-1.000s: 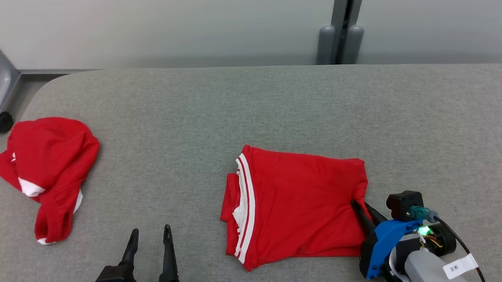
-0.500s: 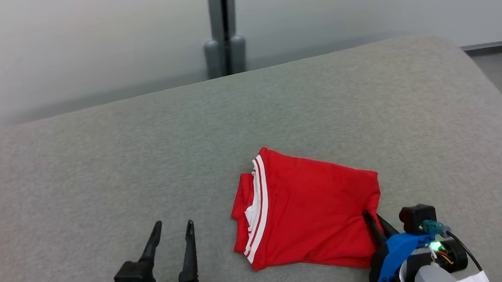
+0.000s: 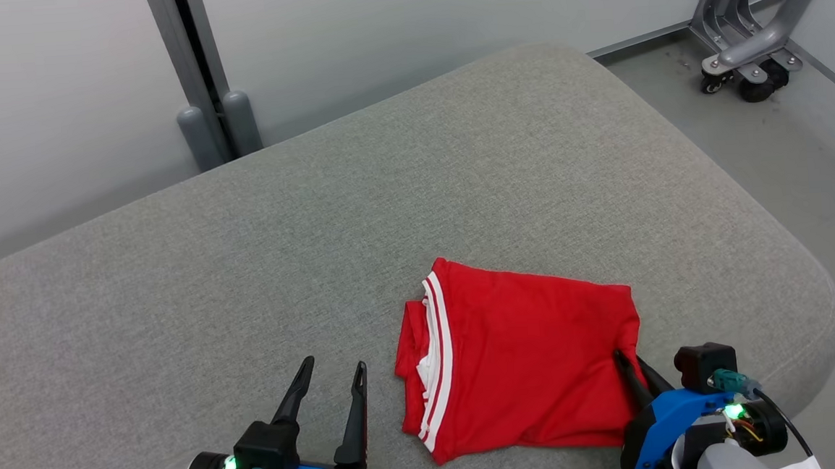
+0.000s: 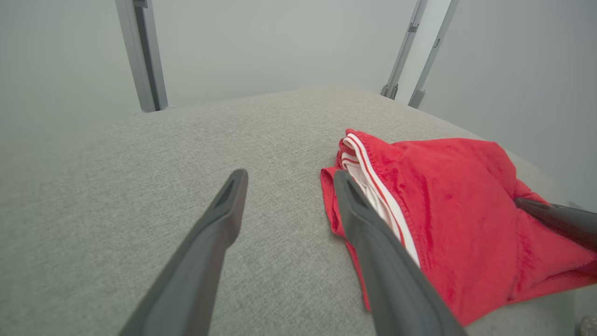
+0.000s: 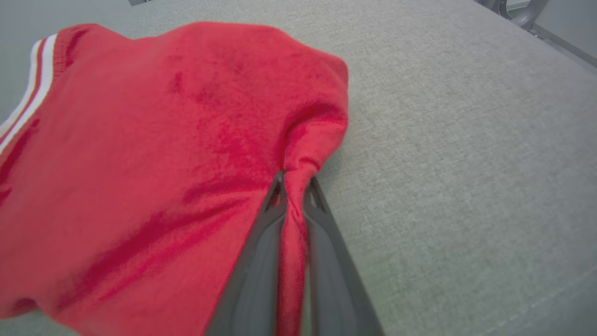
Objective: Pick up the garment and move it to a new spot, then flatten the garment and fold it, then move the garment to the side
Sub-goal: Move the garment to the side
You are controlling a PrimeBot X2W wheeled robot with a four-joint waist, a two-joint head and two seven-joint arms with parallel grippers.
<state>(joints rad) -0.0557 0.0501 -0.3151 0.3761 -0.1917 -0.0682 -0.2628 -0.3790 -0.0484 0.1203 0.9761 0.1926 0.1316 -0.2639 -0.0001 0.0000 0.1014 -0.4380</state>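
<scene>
Grey padded surface (image 3: 246,274) carries the folded red garment (image 3: 534,358) near its right end on my head view. Left wrist: my left gripper (image 4: 289,179) gapes empty beside the striped edge (image 4: 373,163). Right wrist: my right gripper (image 5: 294,179) pinches the garment's right edge

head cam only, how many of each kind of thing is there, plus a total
garment: 1
pincers: 2 (left pincer open, right pincer shut on the garment)
table: 1
post: 1
wheeled frame: 1
total: 6
</scene>
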